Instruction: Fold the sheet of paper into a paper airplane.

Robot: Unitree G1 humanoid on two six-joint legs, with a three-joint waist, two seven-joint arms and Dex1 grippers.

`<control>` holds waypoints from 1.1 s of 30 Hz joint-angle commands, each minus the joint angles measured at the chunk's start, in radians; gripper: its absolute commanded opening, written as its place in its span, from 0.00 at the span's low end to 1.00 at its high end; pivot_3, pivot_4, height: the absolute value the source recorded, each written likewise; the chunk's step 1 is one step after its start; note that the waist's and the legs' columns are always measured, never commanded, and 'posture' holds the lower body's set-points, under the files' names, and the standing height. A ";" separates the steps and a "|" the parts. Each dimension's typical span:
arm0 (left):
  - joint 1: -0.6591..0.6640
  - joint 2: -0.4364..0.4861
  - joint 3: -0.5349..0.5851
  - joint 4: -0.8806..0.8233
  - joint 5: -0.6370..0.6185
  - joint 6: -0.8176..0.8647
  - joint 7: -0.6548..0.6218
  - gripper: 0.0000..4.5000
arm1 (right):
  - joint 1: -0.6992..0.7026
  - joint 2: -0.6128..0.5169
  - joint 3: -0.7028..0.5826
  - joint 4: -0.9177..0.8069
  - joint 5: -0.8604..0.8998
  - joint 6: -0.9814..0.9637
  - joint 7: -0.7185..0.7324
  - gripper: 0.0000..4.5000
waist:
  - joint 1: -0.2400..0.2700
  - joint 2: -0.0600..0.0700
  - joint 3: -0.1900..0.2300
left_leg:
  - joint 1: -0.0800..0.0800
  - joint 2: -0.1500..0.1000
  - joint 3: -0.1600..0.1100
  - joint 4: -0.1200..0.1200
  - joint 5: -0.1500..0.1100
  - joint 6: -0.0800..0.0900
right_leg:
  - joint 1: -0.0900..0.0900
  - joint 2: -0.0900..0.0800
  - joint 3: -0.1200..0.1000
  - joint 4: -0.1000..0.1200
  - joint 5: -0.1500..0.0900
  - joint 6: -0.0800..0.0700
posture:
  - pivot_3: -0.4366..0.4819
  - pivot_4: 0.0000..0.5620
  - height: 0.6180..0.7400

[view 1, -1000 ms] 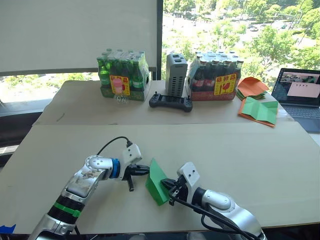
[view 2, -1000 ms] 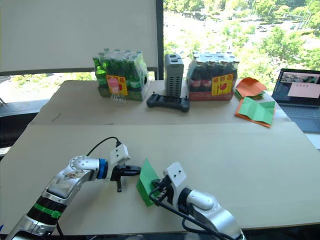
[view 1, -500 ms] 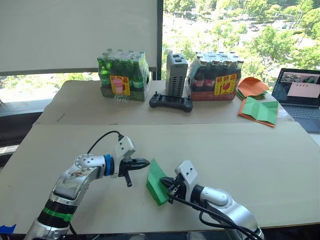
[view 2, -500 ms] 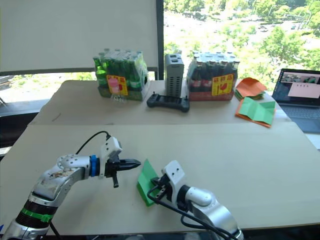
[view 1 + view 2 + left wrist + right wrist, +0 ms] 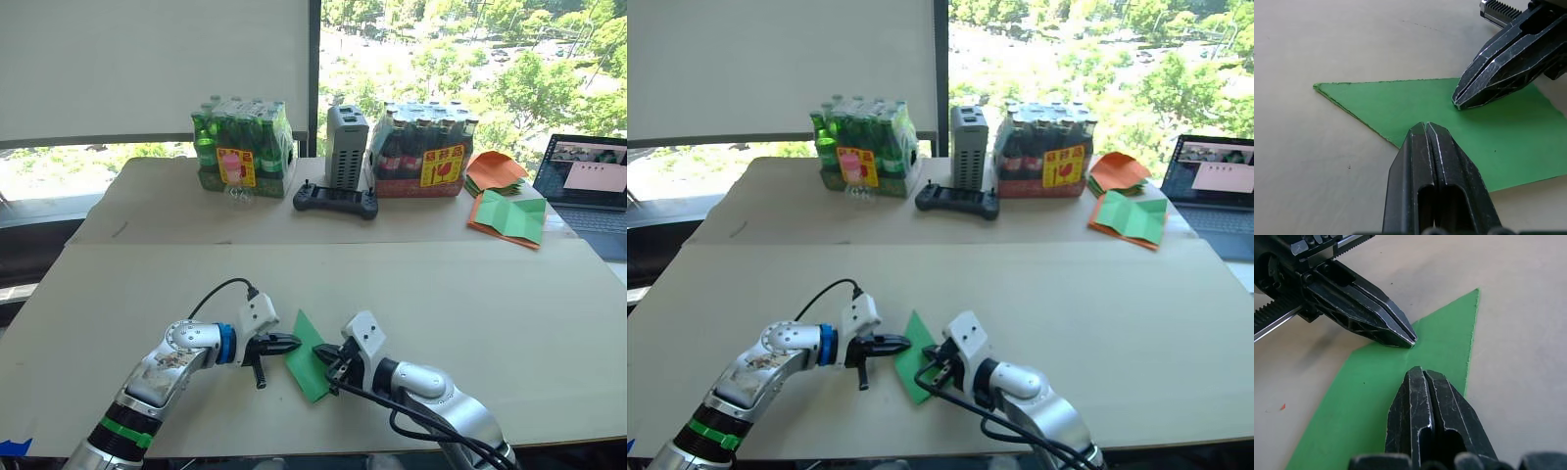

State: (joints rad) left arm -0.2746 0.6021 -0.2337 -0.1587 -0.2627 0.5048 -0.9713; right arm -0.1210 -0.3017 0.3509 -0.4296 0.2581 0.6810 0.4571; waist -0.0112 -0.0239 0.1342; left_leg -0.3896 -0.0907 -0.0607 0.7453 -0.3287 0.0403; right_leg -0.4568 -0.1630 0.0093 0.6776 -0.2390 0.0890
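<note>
Lying flat on the matte beige table [image 5: 509, 323] near its front edge: the sheet of paper [image 5: 310, 358], thin bright green, folded to a sharp point aimed at 12 o'clock. Pressed on it from 9 o'clock, the left gripper [image 5: 1425, 126], ridged black fingers clenched together, empty. Facing it from 3 o'clock, the right gripper [image 5: 1419, 371], likewise clenched tight, tip over the paper.
</note>
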 commanded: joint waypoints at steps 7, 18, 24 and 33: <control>0.022 0.019 -0.031 0.009 0.034 -0.001 -0.001 0.01 | -0.131 0.000 0.025 0.095 -0.047 -0.005 0.028 0.00 | 0.000 0.000 0.000 | 0.000 0.000 0.000 0.000 0.000 0.000 | 0.000 0.000 0.000 0.000 0.000 0.000 | 0.48 0.27 0.49; 0.033 0.024 -0.033 -0.004 0.045 -0.003 0.003 0.01 | -0.200 0.033 0.054 0.204 -0.117 0.024 0.002 0.00 | -0.001 0.000 0.000 | 0.001 0.000 0.000 0.000 0.000 0.000 | 0.000 0.000 0.000 0.001 0.000 0.000 | 0.48 0.27 0.49; 0.040 0.029 -0.033 -0.010 0.049 -0.004 0.003 0.01 | -0.271 0.083 0.058 0.292 -0.143 0.017 -0.004 0.00 | -0.003 0.000 0.000 | 0.001 0.000 0.000 0.000 0.000 0.000 | 0.000 0.000 0.000 0.001 0.000 0.000 | 0.48 0.27 0.49; 0.050 0.040 -0.028 -0.026 0.047 -0.001 0.008 0.01 | -0.316 0.119 0.050 0.368 -0.172 -0.015 -0.004 0.00 | -0.004 0.000 0.000 | 0.002 0.000 0.000 -0.001 0.000 -0.001 | -0.001 0.000 0.000 0.002 0.000 0.000 | 0.48 0.27 0.49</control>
State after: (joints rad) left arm -0.2511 0.6243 -0.2380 -0.1914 -0.2367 0.4848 -0.9609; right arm -0.4392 -0.1824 0.4012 -0.0863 0.0989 0.6657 0.4570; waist -0.0157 -0.0235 0.1339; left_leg -0.3877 -0.0904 -0.0607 0.7446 -0.3284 0.0396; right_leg -0.4573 -0.1627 0.0093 0.6793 -0.2391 0.0888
